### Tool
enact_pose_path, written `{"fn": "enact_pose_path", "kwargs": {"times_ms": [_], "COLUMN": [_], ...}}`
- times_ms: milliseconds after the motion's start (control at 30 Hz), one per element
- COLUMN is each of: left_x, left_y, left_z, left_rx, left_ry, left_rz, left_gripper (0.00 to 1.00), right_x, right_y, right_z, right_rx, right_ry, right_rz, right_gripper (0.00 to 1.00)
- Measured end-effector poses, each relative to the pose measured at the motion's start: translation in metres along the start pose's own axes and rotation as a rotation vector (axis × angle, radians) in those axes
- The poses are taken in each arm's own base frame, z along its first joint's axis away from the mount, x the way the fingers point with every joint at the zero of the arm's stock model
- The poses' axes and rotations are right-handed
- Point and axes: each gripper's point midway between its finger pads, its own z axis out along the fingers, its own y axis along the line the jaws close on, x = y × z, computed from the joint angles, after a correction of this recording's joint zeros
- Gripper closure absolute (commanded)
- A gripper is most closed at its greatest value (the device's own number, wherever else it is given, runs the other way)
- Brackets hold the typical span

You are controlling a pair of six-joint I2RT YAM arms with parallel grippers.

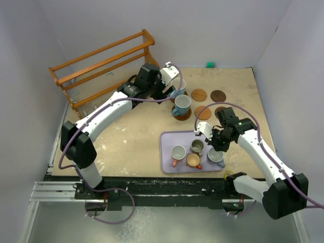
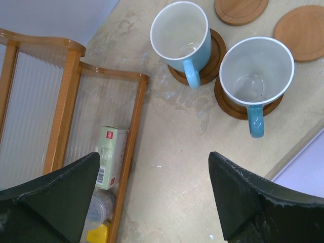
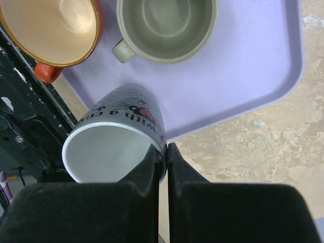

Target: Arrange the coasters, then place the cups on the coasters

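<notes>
My right gripper is shut on the rim of a white-and-blue cup with printed lettering. One finger is inside the cup and one outside, at the near right corner of the lavender tray. Beside it on the tray sit an orange cup and a grey-olive cup. A white cup with an orange handle also stands there. My left gripper hangs open over bare table. Just beyond it, two blue-and-white cups each rest on a dark coaster. Bare coasters lie to the right.
A wooden rack holding small packets stands at the back left, close to my left gripper. A small green object lies by the back wall. White walls close the table on three sides.
</notes>
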Motion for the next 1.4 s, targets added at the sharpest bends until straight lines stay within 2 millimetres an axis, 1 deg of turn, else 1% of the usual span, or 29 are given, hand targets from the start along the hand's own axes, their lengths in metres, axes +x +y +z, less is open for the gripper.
{"fn": "enact_pose_path", "kwargs": {"times_ms": [133, 300, 467, 633, 700, 900, 933, 967, 1200, 1400], "left_x": [0.0, -0.004, -0.009, -0.014, -0.016, -0.02, -0.02, -0.021, -0.024, -0.026], "left_y": [0.002, 0.005, 0.007, 0.006, 0.005, -0.003, -0.004, -0.004, -0.004, -0.003], "left_z": [-0.004, -0.009, -0.014, -0.014, -0.014, -0.014, -0.014, -0.014, -0.014, -0.013], "left_rx": [-0.01, -0.021, -0.03, -0.031, -0.026, 0.011, 0.014, 0.016, 0.013, 0.01], "left_ry": [-0.004, -0.022, -0.048, -0.069, -0.078, -0.096, -0.097, -0.098, -0.112, -0.123], "left_rz": [0.0, -0.003, -0.012, -0.046, -0.064, -0.116, -0.122, -0.128, -0.146, -0.149], "left_gripper": [0.15, 0.15, 0.15, 0.17, 0.17, 0.18, 0.18, 0.18, 0.18, 0.18], "right_x": [-0.002, -0.011, -0.027, -0.045, -0.054, -0.074, -0.078, -0.079, -0.095, -0.102], "right_y": [-0.004, -0.018, -0.038, -0.056, -0.065, -0.101, -0.113, -0.115, -0.159, -0.191], "right_z": [-0.011, -0.03, -0.056, -0.072, -0.077, -0.09, -0.093, -0.094, -0.101, -0.103], "right_rx": [0.021, 0.08, 0.175, 0.245, 0.276, 0.402, 0.441, 0.446, 0.54, 0.572], "right_ry": [-0.001, -0.016, -0.059, -0.114, -0.141, -0.203, -0.212, -0.214, -0.234, -0.241], "right_rz": [0.012, 0.028, 0.08, 0.175, 0.221, 0.364, 0.405, 0.41, 0.548, 0.651], "right_gripper": [1.0, 1.0, 1.0, 1.0, 1.0, 1.0, 1.0, 1.0, 1.0, 1.0]}}
